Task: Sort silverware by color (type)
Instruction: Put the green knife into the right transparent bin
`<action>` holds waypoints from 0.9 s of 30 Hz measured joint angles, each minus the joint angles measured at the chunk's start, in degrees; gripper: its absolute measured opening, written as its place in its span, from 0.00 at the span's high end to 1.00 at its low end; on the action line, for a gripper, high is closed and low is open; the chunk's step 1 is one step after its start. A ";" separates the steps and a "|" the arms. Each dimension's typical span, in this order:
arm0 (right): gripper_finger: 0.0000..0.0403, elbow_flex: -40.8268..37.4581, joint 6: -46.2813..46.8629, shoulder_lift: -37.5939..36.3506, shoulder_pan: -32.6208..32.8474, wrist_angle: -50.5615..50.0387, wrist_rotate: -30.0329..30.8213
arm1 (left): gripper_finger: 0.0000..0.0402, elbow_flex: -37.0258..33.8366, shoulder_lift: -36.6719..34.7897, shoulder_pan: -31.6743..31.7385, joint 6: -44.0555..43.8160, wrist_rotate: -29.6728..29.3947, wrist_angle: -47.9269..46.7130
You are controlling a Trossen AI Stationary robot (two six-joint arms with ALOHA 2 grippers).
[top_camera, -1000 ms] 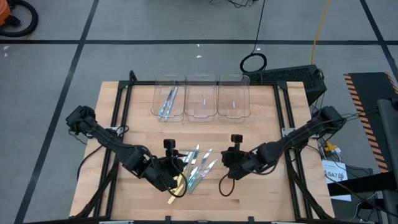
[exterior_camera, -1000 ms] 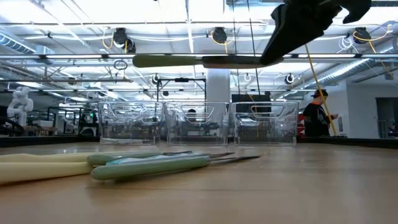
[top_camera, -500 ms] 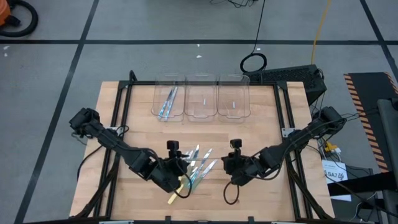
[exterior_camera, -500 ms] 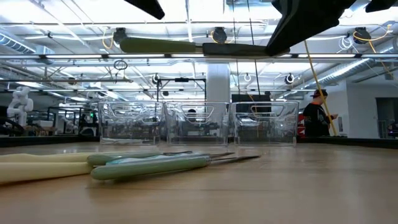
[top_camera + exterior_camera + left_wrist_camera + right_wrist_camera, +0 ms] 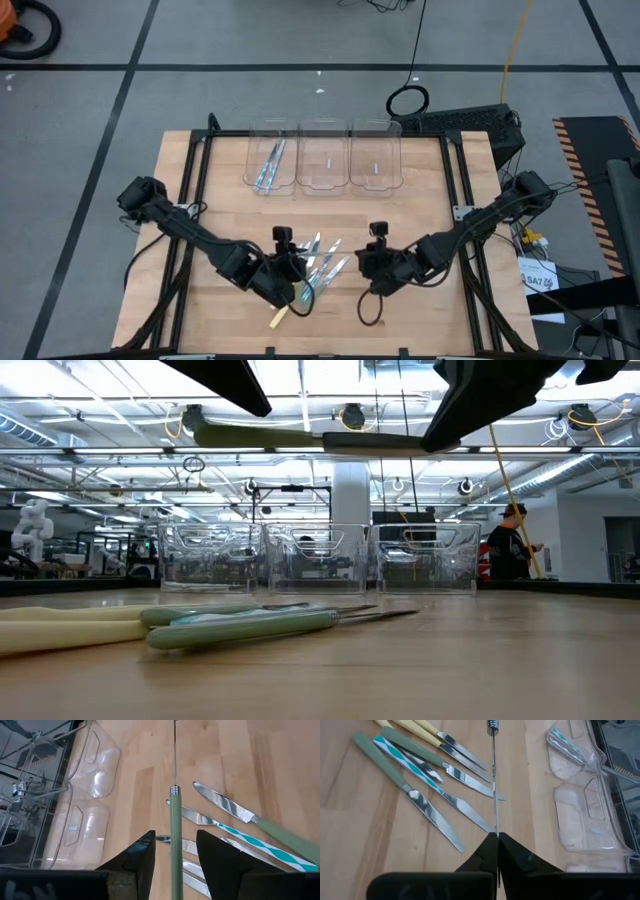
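A slim knife with a pale green handle (image 5: 262, 436) and a silvery blade hangs in the air on the near side of the row of three clear plastic bins (image 5: 323, 158), well apart from them and above the loose utensils (image 5: 322, 262) lying on the wooden table (image 5: 420, 200).

The right gripper (image 5: 496, 838) has its fingers pressed together on the tip of the blade, which shows edge-on as a thin line running straight away from them. The left gripper (image 5: 175, 851) is partly open. The green handle lies below its fingertips, in line with the gap, and neither finger appears to touch it.

The knife's long axis runs roughly parallel to the bin row, from one gripper to the other. Its handle points at the left arm and its blade at the right. A handover looks to be the step in hand, and it turns on this: the handle is still below the left fingertips (image 5: 139, 862), so they must come down around it before closing.

The low view alone shows that the knife is level and well clear of the table. The wrist views alone show the grip and the gap. From above, the held knife is hard to pick out against the pile. That view does show the blue-patterned utensils (image 5: 269, 165) lying in the left-hand bin and the other two bins without silverware.
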 joint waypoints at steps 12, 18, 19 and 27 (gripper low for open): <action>1.00 0.00 -2.13 0.00 -0.26 4.62 0.00 | 0.62 0.00 0.20 2.07 -2.37 1.84 -0.05; 1.00 0.00 -3.92 0.00 -0.24 6.37 0.00 | 0.62 0.00 0.20 2.07 -2.13 1.87 -0.05; 1.00 0.00 -3.90 0.00 -0.24 6.39 0.00 | 0.62 0.00 0.20 2.07 -2.09 1.84 -0.05; 1.00 -0.02 -3.37 0.00 -0.24 6.41 -0.01 | 0.71 0.02 0.78 2.00 -0.09 1.63 -0.16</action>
